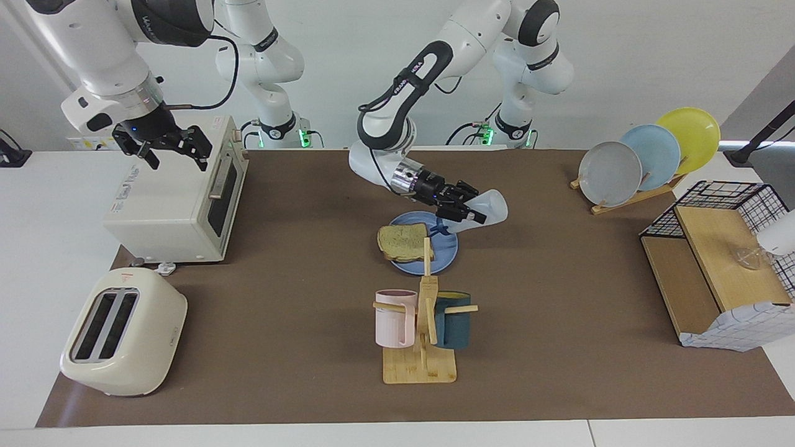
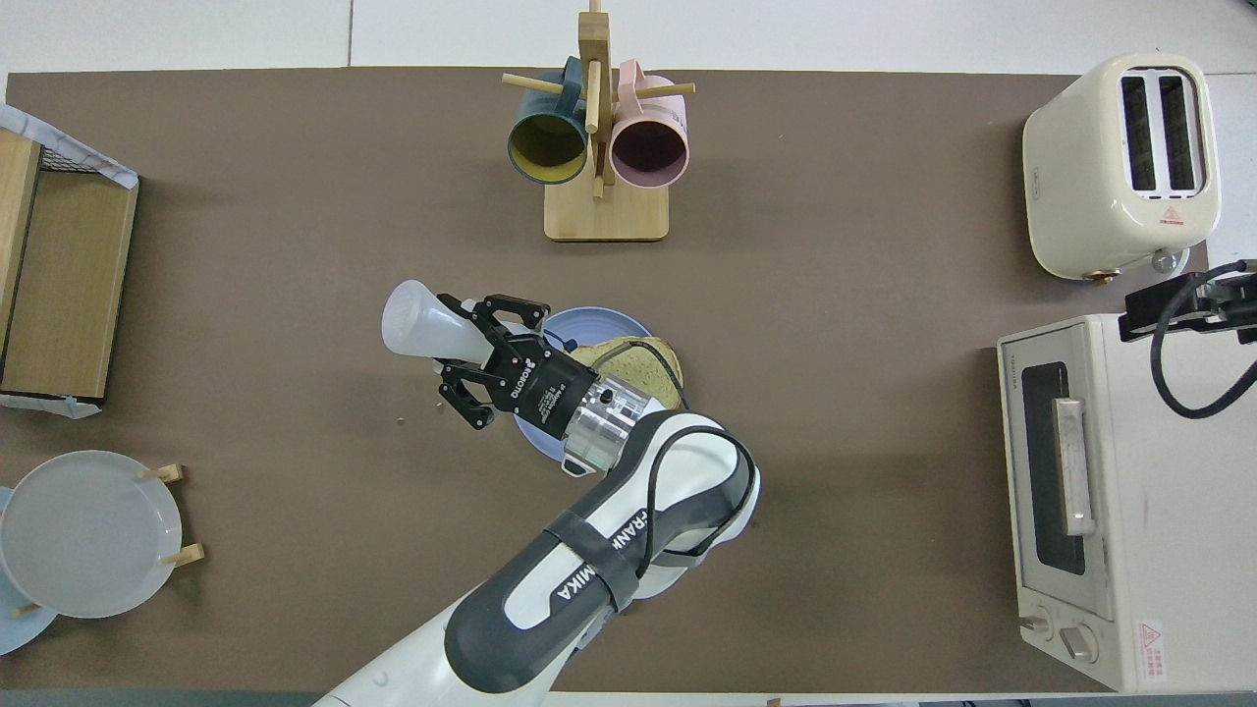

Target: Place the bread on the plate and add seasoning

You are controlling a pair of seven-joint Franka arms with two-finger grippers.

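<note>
The bread lies on the blue plate, overhanging its rim toward the right arm's end. My left gripper is shut on the seasoning, a translucent bottle held tilted in the air. Its dark cap points down over the plate, beside the bread. The left arm hides part of the plate and bread in the overhead view. My right gripper hangs open and empty over the toaster oven, waiting.
A cream toaster stands farther from the robots than the oven. A wooden mug rack with a pink and a dark teal mug stands farther out than the plate. A plate rack and a wire-and-wood shelf fill the left arm's end.
</note>
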